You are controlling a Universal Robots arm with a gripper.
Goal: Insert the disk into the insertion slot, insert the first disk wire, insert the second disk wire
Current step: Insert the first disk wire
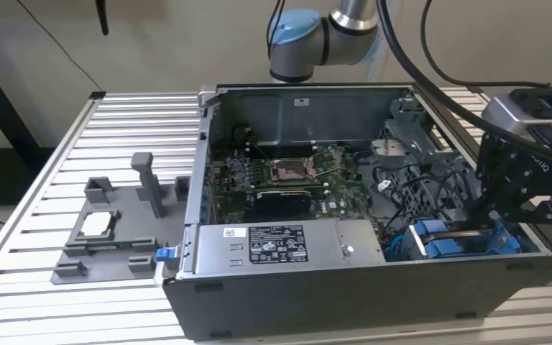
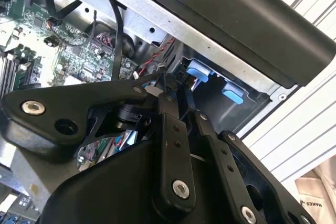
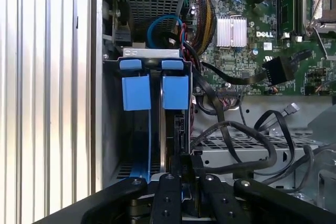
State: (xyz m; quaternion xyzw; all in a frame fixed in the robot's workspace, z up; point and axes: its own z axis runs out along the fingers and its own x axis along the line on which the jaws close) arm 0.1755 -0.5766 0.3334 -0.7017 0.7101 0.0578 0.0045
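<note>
In the exterior view my gripper (image 1: 494, 215) hangs over the drive bay (image 1: 448, 241) in the corner of the open computer case at that view's right. In the first wrist view the disk (image 3: 176, 129) stands edge-on in the bay's slot, under a bright blue carrier tab (image 3: 175, 92). A second blue tab (image 3: 136, 92) sits beside it. My gripper (image 3: 186, 163) is shut on the disk's near end, with the fingers close together. A loose black wire with a connector (image 3: 275, 69) lies over the motherboard. The second wrist view shows my gripper (image 2: 177, 90) reaching down beside the blue tabs (image 2: 198, 70).
The grey power-supply box (image 1: 276, 248) lies along the case's front, the motherboard (image 1: 290, 172) behind it. Black cables (image 3: 252, 140) loop next to the bay, and a blue cable (image 3: 163, 24) curls beyond it. A grey fixture (image 1: 113, 230) sits on the slatted table at the exterior view's left.
</note>
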